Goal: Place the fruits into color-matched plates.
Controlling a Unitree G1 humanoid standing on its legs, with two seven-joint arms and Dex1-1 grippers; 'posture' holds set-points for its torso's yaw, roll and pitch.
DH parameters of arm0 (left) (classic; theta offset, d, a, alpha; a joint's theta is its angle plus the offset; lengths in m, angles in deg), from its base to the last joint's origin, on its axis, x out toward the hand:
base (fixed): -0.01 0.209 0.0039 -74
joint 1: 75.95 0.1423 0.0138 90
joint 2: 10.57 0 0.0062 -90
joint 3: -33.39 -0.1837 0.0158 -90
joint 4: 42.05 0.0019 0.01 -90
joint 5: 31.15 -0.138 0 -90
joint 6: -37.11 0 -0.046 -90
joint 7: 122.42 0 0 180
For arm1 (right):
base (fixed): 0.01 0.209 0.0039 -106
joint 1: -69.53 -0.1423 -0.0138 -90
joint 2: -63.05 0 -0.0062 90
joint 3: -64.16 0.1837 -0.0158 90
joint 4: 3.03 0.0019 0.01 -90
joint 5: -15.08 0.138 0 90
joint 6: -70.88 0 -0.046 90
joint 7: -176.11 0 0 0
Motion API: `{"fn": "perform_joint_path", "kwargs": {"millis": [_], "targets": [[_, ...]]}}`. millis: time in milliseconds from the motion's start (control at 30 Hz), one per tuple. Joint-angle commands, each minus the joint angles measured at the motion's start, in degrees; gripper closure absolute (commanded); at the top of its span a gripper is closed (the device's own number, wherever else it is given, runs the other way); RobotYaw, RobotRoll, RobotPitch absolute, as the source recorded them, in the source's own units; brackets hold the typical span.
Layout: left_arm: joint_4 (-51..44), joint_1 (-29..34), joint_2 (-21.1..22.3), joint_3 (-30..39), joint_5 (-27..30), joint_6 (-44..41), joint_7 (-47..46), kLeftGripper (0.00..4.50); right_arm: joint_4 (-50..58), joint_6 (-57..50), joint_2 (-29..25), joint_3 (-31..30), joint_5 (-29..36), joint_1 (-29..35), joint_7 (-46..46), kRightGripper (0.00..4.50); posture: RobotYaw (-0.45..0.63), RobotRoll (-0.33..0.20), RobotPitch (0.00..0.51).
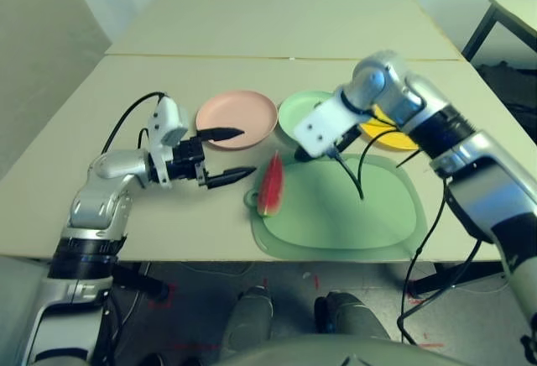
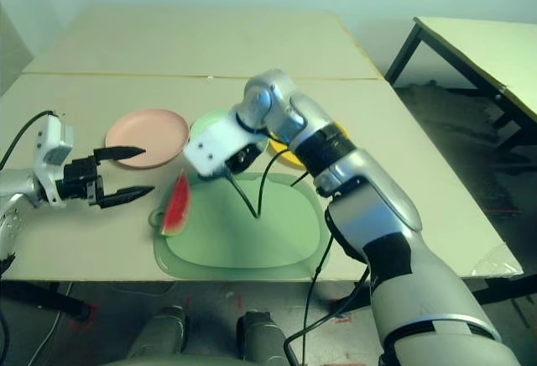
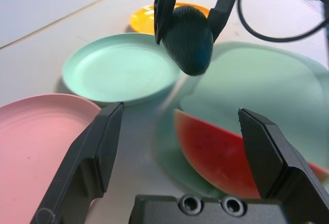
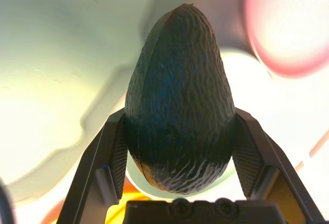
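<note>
Left jaws (image 3: 182, 147) wide beside watermelon (image 1: 271, 186); right jaws (image 4: 181, 142) holding avocado (image 4: 180, 100) aloft; watermelon at mat's (image 1: 352, 206) edge.

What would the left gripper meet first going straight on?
Probably the avocado held in the right gripper: the left gripper, open, points toward it across the table. Its height is unclear, so it might pass above.
</note>
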Motion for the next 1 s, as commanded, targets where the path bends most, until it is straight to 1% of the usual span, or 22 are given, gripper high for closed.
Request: {"fn": "perform_joint_path", "kwargs": {"millis": [33,233,333,500,733,800,867,1000], "targets": [[0.0,0.0,-0.9,-0.3,-1.0,-0.7,-2.4,0.0,-8.6,1.6,1.6,0.8,-2.4,-2.7,-6.6,1.43,0.12,0.0,0.078],[0.2,0.7,-0.9,-0.4,-1.5,-0.2,-2.8,0.0,-19.9,0.2,4.7,1.9,-4.9,-4.9,-19.8,1.43,0.12,0.0,0.084],[0.4,0.5,-0.9,-0.5,-1.8,0.1,-2.7,0.0,-23.0,0.3,5.6,1.3,-6.5,-4.0,-24.0,1.43,0.13,0.0,0.086],[1.0,0.9,-0.6,-0.9,-2.6,1.5,-1.9,0.0,-25.3,1.0,6.3,0.7,-8.8,-2.3,-27.1,1.43,0.13,0.0,0.096],[0.8,2.3,-0.3,-1.2,-2.7,2.1,-0.8,0.0,-25.8,0.2,7.3,1.8,-9.1,-0.9,-27.5,1.43,0.13,0.0,0.106],[0.8,2.4,-0.3,-1.3,-2.7,2.2,-0.6,0.0,-25.9,0.3,7.4,1.9,-9.2,-0.7,-27.6,0.68,0.13,0.0,0.109],[0.8,2.3,-0.4,-1.5,-2.7,2.2,-0.5,0.0,-25.9,0.3,7.4,1.9,-9.3,-0.3,-27.7,0.08,0.13,0.0,0.11],[0.4,2.5,-0.5,-1.9,-2.4,1.8,0.2,0.0,-25.8,0.5,7.5,2.2,-9.1,0.3,-27.7,0.03,0.12,0.0,0.108]]}}
